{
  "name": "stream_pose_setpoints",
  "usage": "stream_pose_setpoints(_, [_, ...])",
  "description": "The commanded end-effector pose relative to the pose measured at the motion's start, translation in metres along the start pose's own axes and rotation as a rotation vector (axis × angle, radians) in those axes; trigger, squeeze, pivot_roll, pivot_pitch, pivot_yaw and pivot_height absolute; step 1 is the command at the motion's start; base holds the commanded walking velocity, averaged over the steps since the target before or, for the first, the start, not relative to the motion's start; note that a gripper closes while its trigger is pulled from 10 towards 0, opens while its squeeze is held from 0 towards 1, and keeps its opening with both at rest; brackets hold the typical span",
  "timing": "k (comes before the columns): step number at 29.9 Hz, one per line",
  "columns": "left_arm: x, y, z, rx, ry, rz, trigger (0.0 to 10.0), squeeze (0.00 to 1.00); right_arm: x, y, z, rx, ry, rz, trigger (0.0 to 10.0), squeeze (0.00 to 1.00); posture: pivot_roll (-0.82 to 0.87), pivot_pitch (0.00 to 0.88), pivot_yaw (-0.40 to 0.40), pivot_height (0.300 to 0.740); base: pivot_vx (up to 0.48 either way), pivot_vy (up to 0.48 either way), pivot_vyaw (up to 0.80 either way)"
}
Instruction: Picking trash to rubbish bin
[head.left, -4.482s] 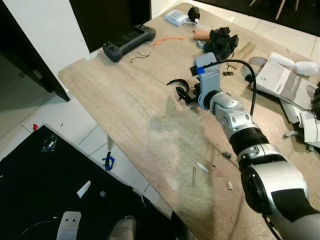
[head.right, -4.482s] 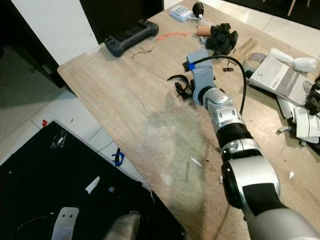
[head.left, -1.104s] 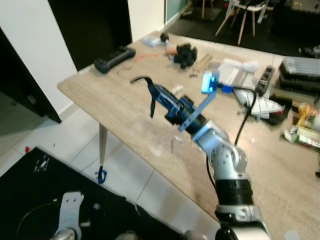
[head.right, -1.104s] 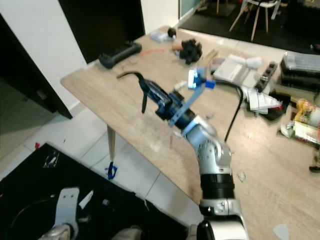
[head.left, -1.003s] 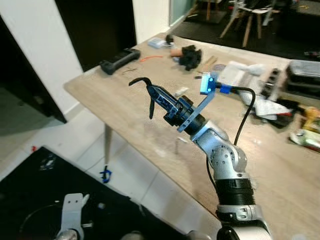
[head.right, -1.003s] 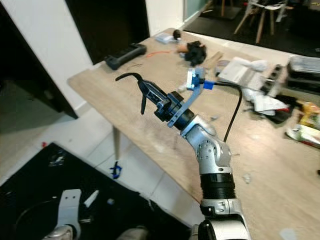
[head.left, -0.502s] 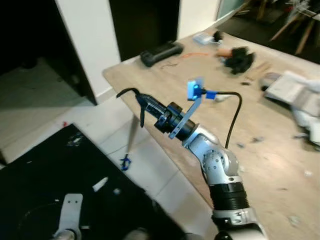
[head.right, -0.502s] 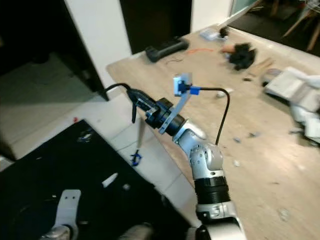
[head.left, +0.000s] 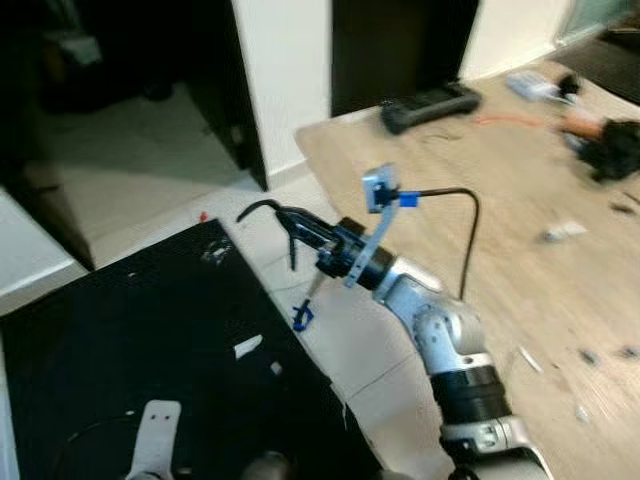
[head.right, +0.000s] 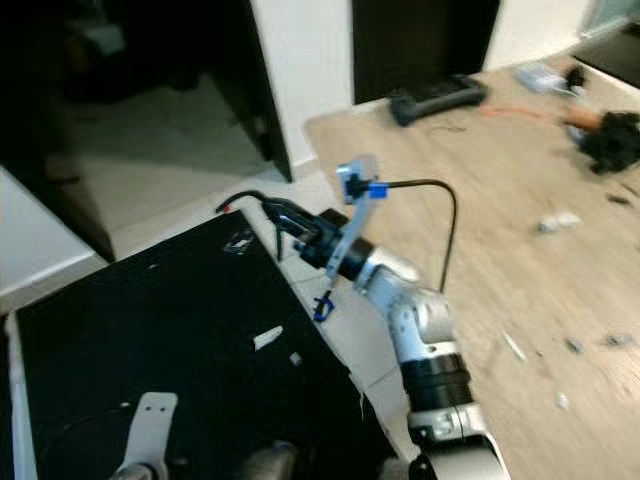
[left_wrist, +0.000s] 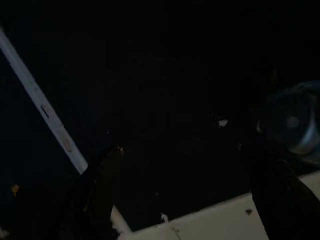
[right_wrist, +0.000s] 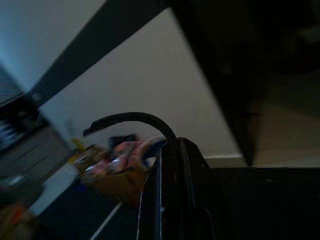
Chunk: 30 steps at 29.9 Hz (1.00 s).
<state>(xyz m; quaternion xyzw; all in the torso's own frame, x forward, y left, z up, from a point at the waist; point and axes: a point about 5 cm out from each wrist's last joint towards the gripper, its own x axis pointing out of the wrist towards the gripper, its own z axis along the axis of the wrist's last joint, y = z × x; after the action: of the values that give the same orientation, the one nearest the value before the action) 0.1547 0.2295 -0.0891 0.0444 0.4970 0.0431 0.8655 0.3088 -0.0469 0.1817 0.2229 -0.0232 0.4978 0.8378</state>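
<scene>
Now the curved black strip (head.left: 262, 209) hangs pinched in the right claw (head.left: 300, 228), past the counter (head.left: 520, 220) edge, over the black mat (head.left: 120, 330) — thinly held, it could slip onto the floor before any bin.

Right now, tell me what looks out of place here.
Small scraps lie strewn over the wooden table, and white bits lie on the black mat. The right tool holds a curved black strip.
</scene>
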Motion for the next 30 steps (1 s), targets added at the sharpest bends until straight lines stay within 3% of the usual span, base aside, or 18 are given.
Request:
stream_pose_setpoints(1, [-0.001,0.001,-0.009,0.011,0.027,0.004,10.0,0.00,-0.001,-0.001,-0.006,-0.005,0.024,-0.008,10.0,0.00,0.03,0.086,0.040,0.740,0.000,0.000,0.73])
stream_pose_setpoints(15, [-0.003,0.002,-0.016,0.011,0.041,-0.003,10.0,0.00,-0.005,-0.003,-0.025,-0.007,0.089,-0.030,10.0,0.00,0.03,0.092,0.038,0.740,0.000,0.000,0.73])
stream_pose_setpoints(30, [-0.005,0.005,-0.023,-0.022,0.048,-0.030,10.0,0.00,-0.003,0.000,-0.028,-0.009,0.096,-0.018,10.0,0.00,0.04,0.095,0.041,0.740,0.000,0.000,0.73])
